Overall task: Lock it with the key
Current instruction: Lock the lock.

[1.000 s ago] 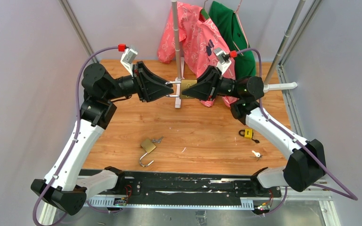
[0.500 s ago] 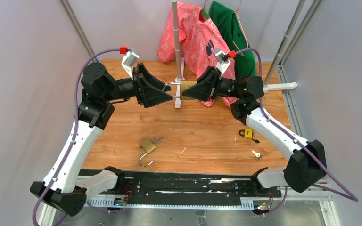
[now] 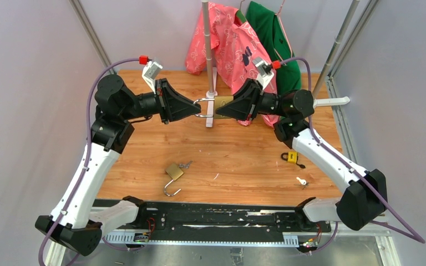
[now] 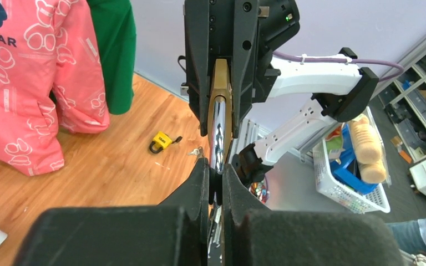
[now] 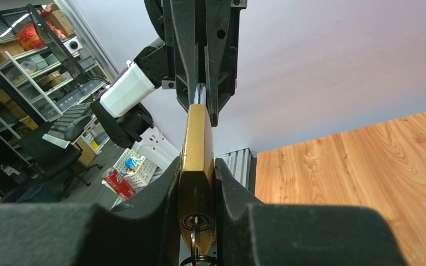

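A brass padlock [image 3: 221,101] hangs in the air over the back of the table, held between both grippers. My right gripper [image 3: 227,107] is shut on its body [image 5: 196,138]. A key [image 5: 194,228] with a ring sits in the keyhole between my right fingers. My left gripper [image 3: 193,108] is shut on the chrome shackle [image 4: 217,130], which leads up to the brass body [image 4: 220,83]. The two grippers face each other tip to tip. In the right wrist view the left fingers [image 5: 183,50] show above the padlock.
A second brass padlock [image 3: 173,170] lies open on the table with keys [image 3: 186,164] beside it. A small yellow padlock [image 3: 292,157] and a loose key [image 3: 301,180] lie at the right. A rack post [image 3: 208,55] with pink [image 3: 227,44] and green [image 3: 269,33] jackets stands just behind the grippers.
My left gripper has narrowed onto the shackle and drawn slightly left. The right gripper and the padlock body have stayed almost still.
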Robot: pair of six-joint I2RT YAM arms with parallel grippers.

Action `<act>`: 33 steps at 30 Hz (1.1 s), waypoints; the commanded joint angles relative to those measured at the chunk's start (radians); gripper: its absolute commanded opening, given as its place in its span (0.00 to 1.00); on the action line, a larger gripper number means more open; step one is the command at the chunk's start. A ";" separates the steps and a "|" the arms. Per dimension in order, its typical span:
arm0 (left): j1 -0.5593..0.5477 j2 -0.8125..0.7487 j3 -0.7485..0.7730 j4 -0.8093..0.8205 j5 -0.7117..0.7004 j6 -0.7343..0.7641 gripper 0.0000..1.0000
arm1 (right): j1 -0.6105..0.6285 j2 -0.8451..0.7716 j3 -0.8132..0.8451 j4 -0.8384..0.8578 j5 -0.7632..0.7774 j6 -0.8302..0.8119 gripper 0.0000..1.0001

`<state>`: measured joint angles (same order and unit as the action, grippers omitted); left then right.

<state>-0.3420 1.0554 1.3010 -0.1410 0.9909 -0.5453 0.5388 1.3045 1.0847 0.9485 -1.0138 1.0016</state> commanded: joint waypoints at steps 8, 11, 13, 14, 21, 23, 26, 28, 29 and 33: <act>0.006 -0.007 -0.036 0.081 -0.018 -0.058 0.00 | 0.008 -0.074 0.030 -0.083 -0.024 -0.105 0.00; 0.005 -0.006 -0.055 0.133 -0.014 -0.090 0.00 | 0.015 -0.073 0.038 -0.108 -0.018 -0.124 0.00; 0.005 -0.008 -0.063 0.136 -0.014 -0.098 0.00 | 0.020 -0.069 0.043 -0.113 -0.008 -0.126 0.00; 0.005 -0.008 -0.067 0.136 -0.015 -0.098 0.00 | 0.025 -0.065 0.047 -0.115 -0.004 -0.128 0.00; 0.002 -0.009 -0.072 0.136 -0.007 -0.089 0.00 | 0.065 -0.028 0.093 -0.179 0.026 -0.152 0.00; 0.001 -0.009 -0.078 0.136 -0.008 -0.081 0.00 | 0.074 -0.022 0.098 -0.182 0.035 -0.159 0.00; 0.001 -0.003 -0.078 0.113 -0.015 -0.053 0.00 | 0.082 -0.002 0.117 -0.186 0.032 -0.153 0.00; 0.001 0.001 -0.083 0.107 -0.025 -0.041 0.00 | 0.087 0.009 0.127 -0.187 0.025 -0.142 0.00; 0.001 0.004 -0.083 0.103 -0.025 -0.036 0.00 | 0.088 0.014 0.133 -0.186 0.020 -0.130 0.00; 0.001 0.020 -0.082 0.100 -0.031 -0.027 0.00 | 0.103 0.050 0.148 -0.125 -0.016 -0.059 0.00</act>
<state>-0.3199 1.0397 1.2320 -0.0463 0.9722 -0.5930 0.5678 1.3205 1.1713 0.7341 -1.0092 0.8829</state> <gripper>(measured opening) 0.060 0.234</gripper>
